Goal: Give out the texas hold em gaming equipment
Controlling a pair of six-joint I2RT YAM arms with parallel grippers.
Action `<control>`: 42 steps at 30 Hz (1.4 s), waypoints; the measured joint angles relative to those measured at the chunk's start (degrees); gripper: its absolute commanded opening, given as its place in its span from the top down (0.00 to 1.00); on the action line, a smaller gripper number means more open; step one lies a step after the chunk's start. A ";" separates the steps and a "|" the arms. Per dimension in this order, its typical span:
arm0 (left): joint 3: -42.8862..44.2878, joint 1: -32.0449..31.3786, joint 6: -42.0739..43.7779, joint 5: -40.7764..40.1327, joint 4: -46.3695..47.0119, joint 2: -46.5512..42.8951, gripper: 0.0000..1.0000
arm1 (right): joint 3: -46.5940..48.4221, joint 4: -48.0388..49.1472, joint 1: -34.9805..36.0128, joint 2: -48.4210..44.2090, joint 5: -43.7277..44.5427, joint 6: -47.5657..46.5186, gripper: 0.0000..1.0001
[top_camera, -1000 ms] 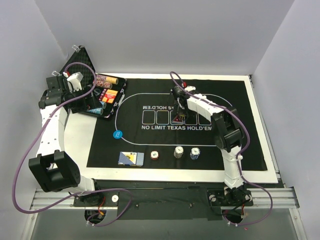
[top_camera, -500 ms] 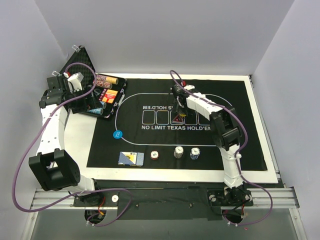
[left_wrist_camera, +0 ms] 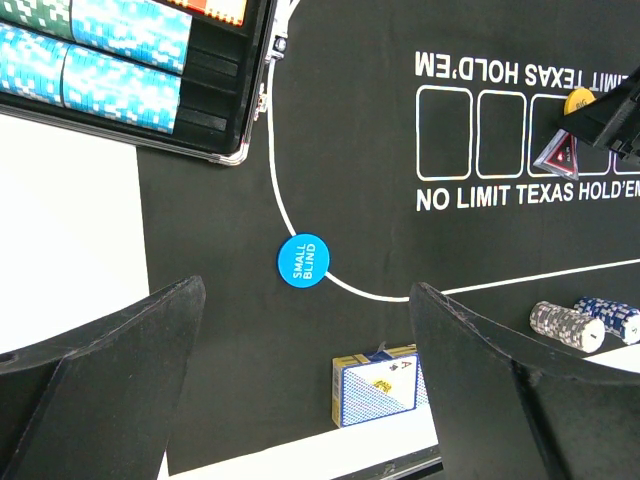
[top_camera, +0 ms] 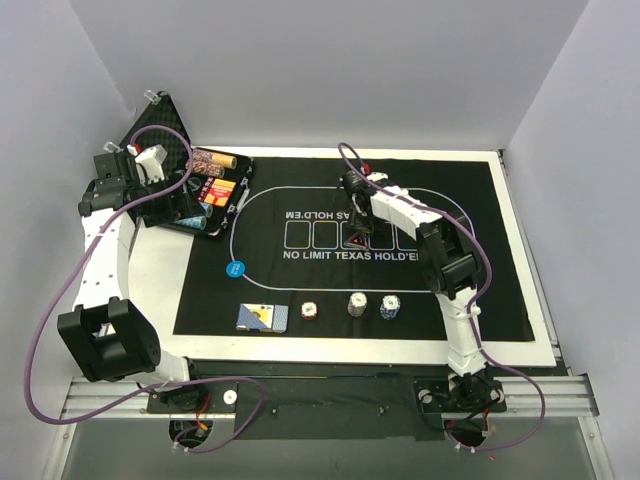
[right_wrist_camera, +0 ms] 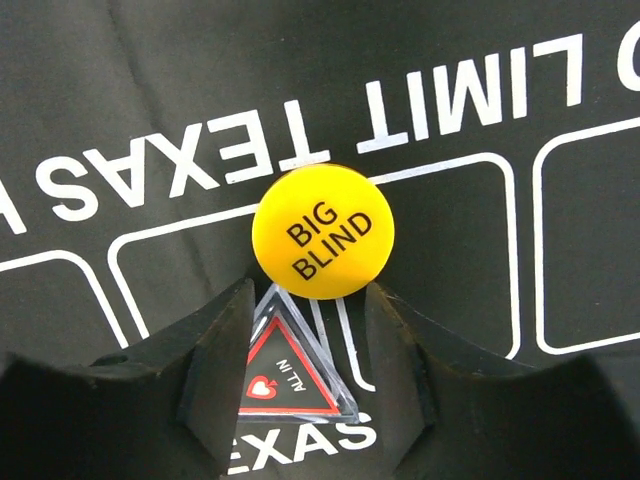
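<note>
My right end effector (right_wrist_camera: 310,300) straddles the red ALL IN triangle (right_wrist_camera: 285,375), centre-bottom, probably to set down the big blind button; whether it grips, I cannot tell. Meanwhile my left end effector (left_wrist_camera: 305,290) hangs released.

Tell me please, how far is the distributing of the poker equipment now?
Done, it seems: the small blind button, the card deck and three chip stacks lie on the mat. In hand: the right fingers have the big blind button between their tips, above the red marker; a grip is not certain. To do: chips are in the case; left fingers are open, empty.
</note>
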 measured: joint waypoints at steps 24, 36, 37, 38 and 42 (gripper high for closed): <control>0.00 0.31 0.31 -0.02 0.28 1.18 0.05 | 6.25 -1.86 -8.17 3.39 -2.21 -3.06 0.27; -0.55 0.48 0.72 -0.02 0.37 0.74 0.05 | -0.42 1.51 -1.05 -2.73 -2.99 -2.64 0.28; -0.70 0.52 0.83 0.00 0.42 0.61 0.05 | -1.31 1.73 -1.07 -3.02 -2.80 -2.49 0.29; -0.81 0.61 0.85 0.00 0.39 0.48 0.05 | -2.38 1.75 -1.07 -3.32 -2.51 -2.14 0.30; -1.40 0.81 1.09 -0.02 0.50 -0.04 0.05 | -6.03 1.77 -1.09 -4.15 -1.66 -1.03 0.34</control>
